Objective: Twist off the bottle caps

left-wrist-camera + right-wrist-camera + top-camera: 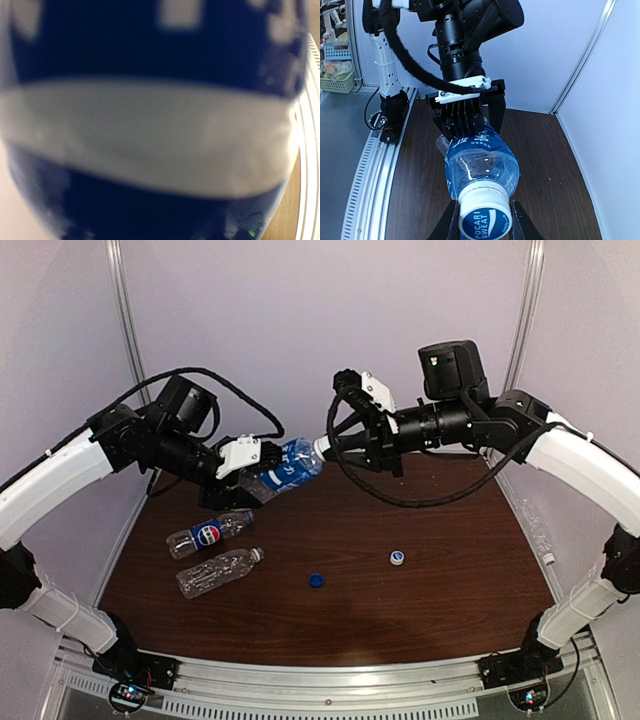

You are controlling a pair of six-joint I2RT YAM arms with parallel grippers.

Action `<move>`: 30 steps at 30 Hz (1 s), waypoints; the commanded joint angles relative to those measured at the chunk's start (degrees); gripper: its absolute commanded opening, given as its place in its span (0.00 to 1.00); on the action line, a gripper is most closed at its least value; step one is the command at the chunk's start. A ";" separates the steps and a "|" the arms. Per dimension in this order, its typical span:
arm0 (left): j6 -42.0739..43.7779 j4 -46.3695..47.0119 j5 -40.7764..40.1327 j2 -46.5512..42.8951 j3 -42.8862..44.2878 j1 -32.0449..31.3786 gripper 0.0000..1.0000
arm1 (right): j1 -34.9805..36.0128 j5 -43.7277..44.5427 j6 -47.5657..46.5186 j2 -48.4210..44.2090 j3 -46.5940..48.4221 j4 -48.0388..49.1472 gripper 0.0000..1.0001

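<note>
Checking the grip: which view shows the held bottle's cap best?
Right wrist: the white Pocari Sweat cap faces the lens between the right gripper's closed fingers. Top external shows only a white speck; left wrist, just blurred label.

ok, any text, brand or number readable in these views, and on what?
"POCARI SWEAT": on the white cap of the held bottle, right wrist view.
Pepsi globe logo, "PEPSI" across it: on the lying labelled bottle, top view.
White marks on the held bottle's blue label: too small in the top view, too blurred in the left wrist view.
Nothing else readable.
</note>
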 commanded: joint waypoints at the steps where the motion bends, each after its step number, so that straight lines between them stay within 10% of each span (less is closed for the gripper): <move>1: -2.87 0.60 3.75 0.77 1.73 -0.37 0.41 | 0.84 2.08 -15.20 -0.38 -1.04 -4.56 0.00; 5: -2.97 0.56 3.65 0.79 1.80 -0.37 0.41 | 1.34 3.98 -16.21 -0.58 -1.06 -3.60 0.04; 6: -3.00 0.61 3.63 0.80 1.82 -0.41 0.41 | 1.48 4.45 -15.73 -0.56 -1.09 -3.37 0.15; 9: -3.25 0.55 3.63 0.65 1.99 -0.41 0.41 | 1.72 5.46 -11.58 -0.81 -1.66 -0.93 0.90; 10: -3.28 0.55 3.57 0.63 2.07 -0.42 0.41 | 1.70 5.84 -9.34 -1.03 -1.89 0.29 0.99; 22: -3.93 3.89 -3.86 0.30 1.24 -0.35 0.41 | -1.95 9.06 50.46 -5.79 -5.46 7.24 1.00; 30: -3.88 3.98 -4.41 0.52 1.30 -0.37 0.41 | -1.98 15.04 56.80 -10.43 -11.85 8.67 1.00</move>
